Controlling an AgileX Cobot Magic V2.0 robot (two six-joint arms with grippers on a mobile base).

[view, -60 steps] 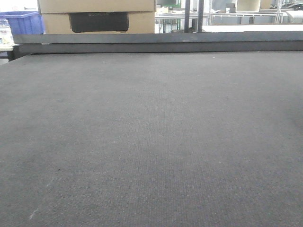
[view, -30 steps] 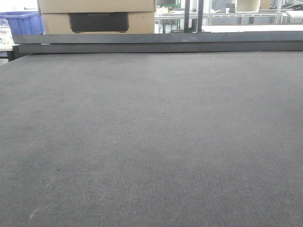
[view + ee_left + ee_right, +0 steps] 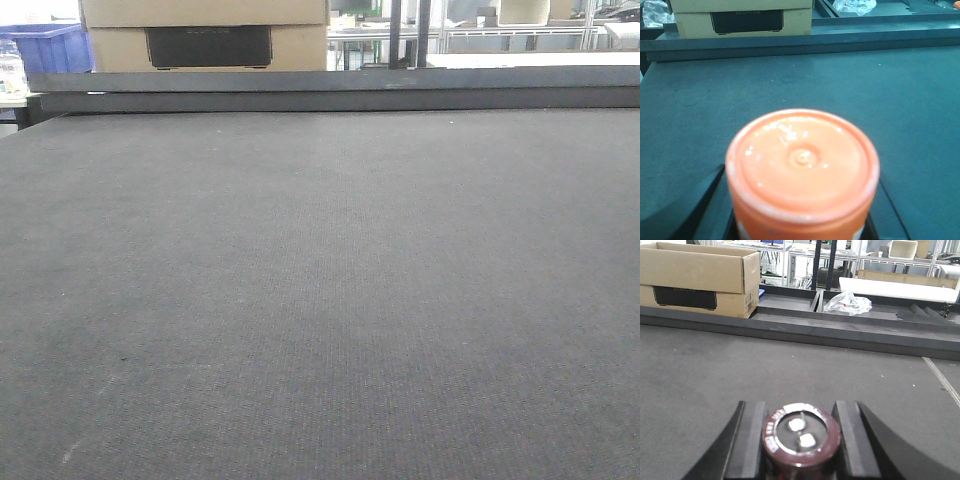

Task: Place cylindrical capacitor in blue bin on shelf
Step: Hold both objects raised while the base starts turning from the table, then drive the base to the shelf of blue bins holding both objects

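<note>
Both end effectors hold cylinders, with the dark grey felt-covered counter (image 3: 320,300) stretching beyond them.
Our right end effector (image 3: 799,409) is clamped on the dark maroon cylindrical capacitor (image 3: 801,437), whose black top with two silver terminals faces the wrist camera. Our left end effector (image 3: 801,176) grips an orange plastic lidded canister (image 3: 802,160). Past the counter's raised far edge, a brown cardboard box (image 3: 700,277) sits at the left, and a crumpled clear plastic bag (image 3: 847,303) lies farther right.

You face a dark grey felt tabletop (image 3: 320,300). Past its raised far rail (image 3: 330,90) stands a cardboard box (image 3: 205,35); right of the box, two dark posts (image 3: 396,30) and a crumpled plastic bag (image 3: 847,302).
</note>
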